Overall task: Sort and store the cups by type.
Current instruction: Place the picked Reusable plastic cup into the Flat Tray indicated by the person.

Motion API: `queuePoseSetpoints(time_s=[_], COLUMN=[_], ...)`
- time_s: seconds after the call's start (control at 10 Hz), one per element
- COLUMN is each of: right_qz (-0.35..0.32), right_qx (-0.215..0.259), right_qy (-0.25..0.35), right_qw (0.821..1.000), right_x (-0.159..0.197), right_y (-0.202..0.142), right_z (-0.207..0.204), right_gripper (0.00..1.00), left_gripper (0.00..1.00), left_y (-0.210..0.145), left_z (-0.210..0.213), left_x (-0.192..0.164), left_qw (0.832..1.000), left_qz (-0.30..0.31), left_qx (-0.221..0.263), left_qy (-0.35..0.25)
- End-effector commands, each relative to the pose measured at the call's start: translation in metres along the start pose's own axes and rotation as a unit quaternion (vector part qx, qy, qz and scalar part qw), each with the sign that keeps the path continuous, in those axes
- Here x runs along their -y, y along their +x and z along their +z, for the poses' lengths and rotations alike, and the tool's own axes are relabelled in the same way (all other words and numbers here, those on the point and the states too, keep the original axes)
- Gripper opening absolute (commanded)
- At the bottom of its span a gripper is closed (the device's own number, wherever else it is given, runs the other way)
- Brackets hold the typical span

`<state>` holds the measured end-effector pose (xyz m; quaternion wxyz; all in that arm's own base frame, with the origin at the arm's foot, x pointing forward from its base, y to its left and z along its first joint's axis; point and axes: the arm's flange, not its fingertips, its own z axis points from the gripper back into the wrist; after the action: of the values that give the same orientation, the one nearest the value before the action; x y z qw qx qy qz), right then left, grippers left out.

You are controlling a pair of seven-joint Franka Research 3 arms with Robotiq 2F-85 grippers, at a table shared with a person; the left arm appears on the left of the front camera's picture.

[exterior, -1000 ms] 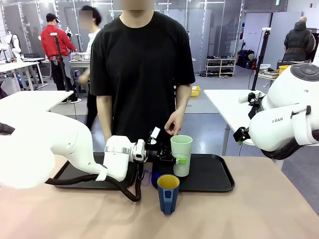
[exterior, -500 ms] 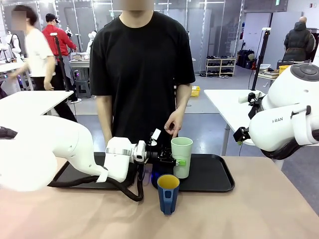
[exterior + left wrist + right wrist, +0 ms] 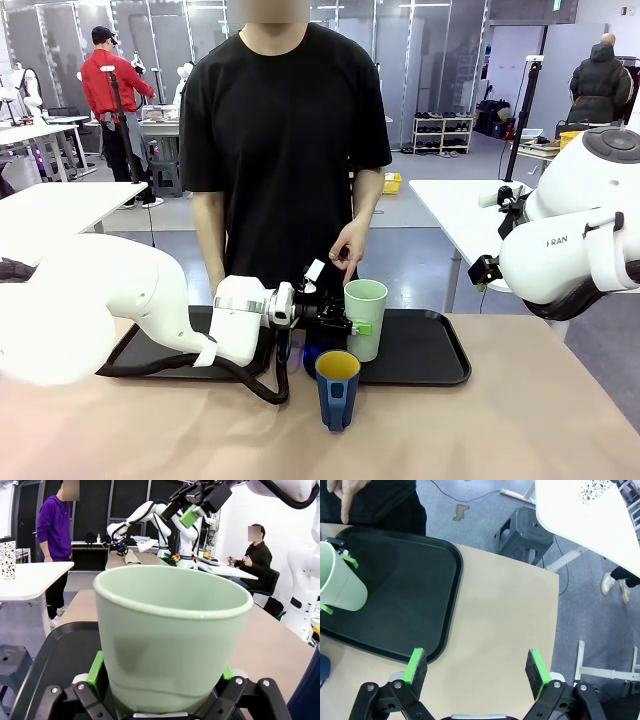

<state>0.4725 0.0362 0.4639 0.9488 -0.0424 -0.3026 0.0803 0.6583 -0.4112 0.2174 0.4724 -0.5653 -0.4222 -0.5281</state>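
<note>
Left gripper (image 3: 358, 325) is clamped low on the mint-green cup (image 3: 365, 310), holding it upright over the black tray (image 3: 430, 352), probably where it is to be stored. I cannot tell whether its base touches. The blue mug (image 3: 337, 388) stands on the table (image 3: 500, 430) just beside the tray's near edge. The right gripper (image 3: 477, 672) hangs with its fingers apart, idle.

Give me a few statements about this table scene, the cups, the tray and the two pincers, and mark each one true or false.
1. The left pincer is shut on the green tumbler. True.
2. The blue mug stands on the tray. False: it stands on the table, in front of the tray, on the robot's side.
3. The green tumbler is upright, over the tray. True.
4. The right pincer grips the blue mug. False: it is open and empty, above the table beside the tray.
</note>
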Motion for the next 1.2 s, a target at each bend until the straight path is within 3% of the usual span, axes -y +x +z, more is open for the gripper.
queuePoseSetpoints(time_s=[0.0, 1.1], right_qz=[0.004, 0.004], right_qx=[0.000, 0.000], right_qy=[-0.002, -0.002], right_qw=[1.000, 1.000], right_x=[0.000, 0.000], right_y=[0.001, 0.001], right_z=[-0.001, -0.001], right_gripper=[1.00, 1.00], left_gripper=[1.00, 1.00], left_y=[0.002, 0.016], left_z=[0.003, 0.028], left_x=[-0.004, 0.013], left_qw=[1.000, 0.999], left_qz=[0.007, 0.000], left_qx=[0.002, -0.045], left_qy=[-0.012, 0.016])
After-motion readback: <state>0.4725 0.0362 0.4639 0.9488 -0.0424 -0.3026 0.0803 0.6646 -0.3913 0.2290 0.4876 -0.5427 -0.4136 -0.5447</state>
